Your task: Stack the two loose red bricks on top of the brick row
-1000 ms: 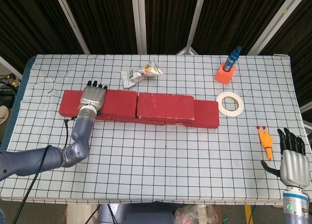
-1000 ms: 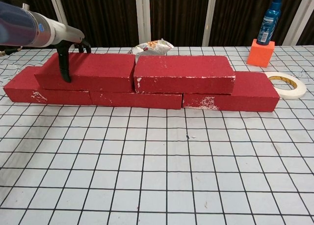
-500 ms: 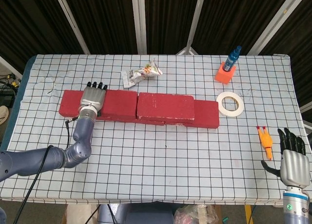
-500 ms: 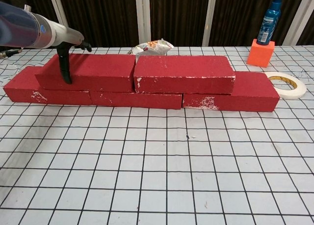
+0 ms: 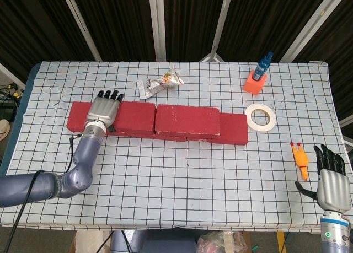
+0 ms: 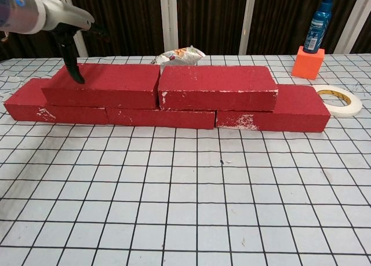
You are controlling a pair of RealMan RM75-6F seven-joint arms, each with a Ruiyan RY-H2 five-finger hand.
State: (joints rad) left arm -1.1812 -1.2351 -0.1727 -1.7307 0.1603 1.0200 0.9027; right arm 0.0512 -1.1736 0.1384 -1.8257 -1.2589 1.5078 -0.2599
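Observation:
Two red bricks lie on top of the red brick row [image 6: 290,110]. The left upper brick [image 5: 132,116] [image 6: 110,85] and the right upper brick [image 5: 187,119] [image 6: 217,86] sit end to end. My left hand [image 5: 102,109] [image 6: 61,24] hovers over the left end of the left upper brick, fingers spread and holding nothing. Only its thumb tip reaches down to the brick's top. My right hand [image 5: 332,181] stands open near the table's front right corner, far from the bricks; the chest view does not show it.
A snack packet [image 5: 160,83] [image 6: 178,55] lies just behind the bricks. An orange block [image 5: 255,83] [image 6: 307,62] carrying a blue bottle [image 6: 319,21] stands at the back right, with a tape roll [image 5: 260,116] [image 6: 339,99] beside the row's right end. An orange toy [image 5: 300,159] lies near my right hand.
My left hand has risen off the left upper brick; its thumb has left the brick's front face. Both upper bricks stay in place. The right hand is unmoved.

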